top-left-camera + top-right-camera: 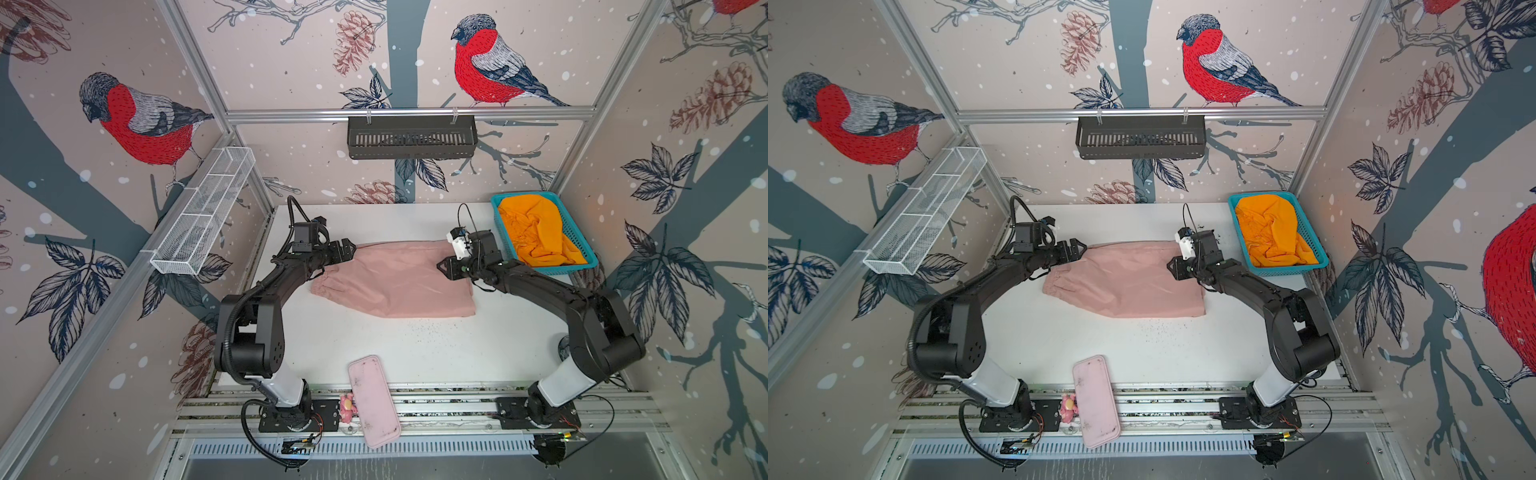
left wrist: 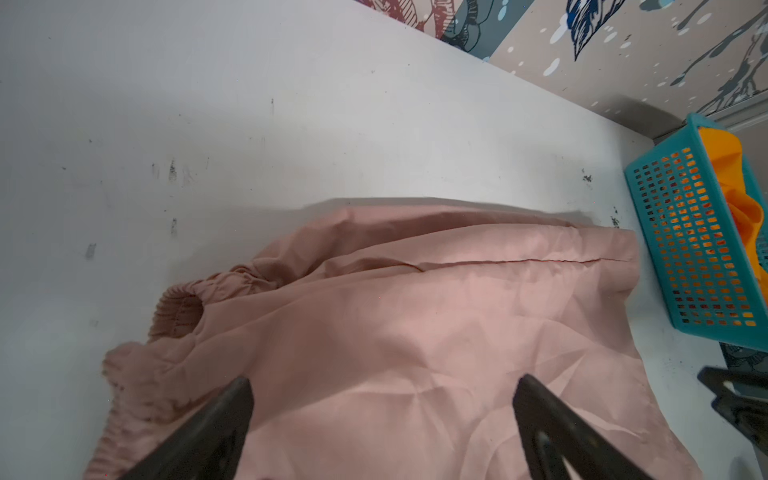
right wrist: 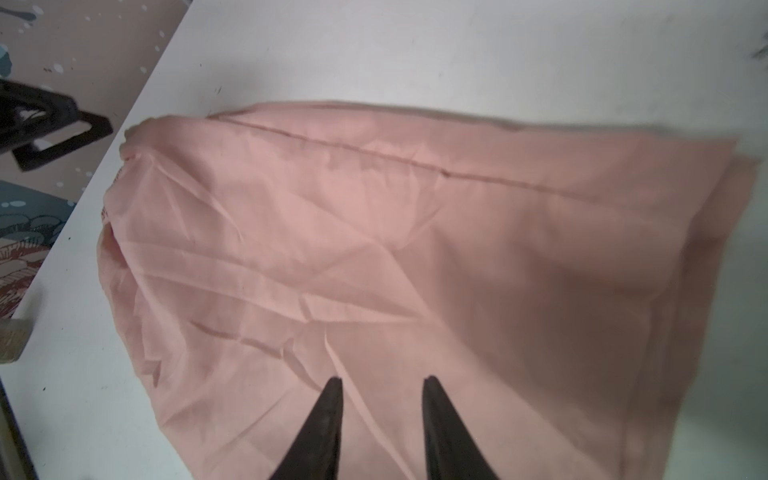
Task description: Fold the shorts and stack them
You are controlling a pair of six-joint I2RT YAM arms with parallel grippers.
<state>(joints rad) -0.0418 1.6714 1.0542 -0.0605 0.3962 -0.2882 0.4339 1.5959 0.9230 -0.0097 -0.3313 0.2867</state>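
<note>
Pink tray point(image 1: 374, 401) overhangs the surface point(image 1: 415, 345) front edge, bare room behind. Left claw point(image 2: 384, 378) wide open, right claw point(image 3: 383, 378) slightly parted, both empty over the ends of the pink shorts point(image 1: 395, 282). Orange shorts point(image 1: 536, 237) in basket point(image 1: 557, 270).

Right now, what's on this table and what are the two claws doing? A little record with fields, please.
Pink shorts: flat on the white table, centre
Orange shorts: crumpled inside the teal mesh basket
Left gripper: open, at the waistband end
Right gripper: jaws apart, above the hem end
Pink tray: front edge, apart from both
</note>
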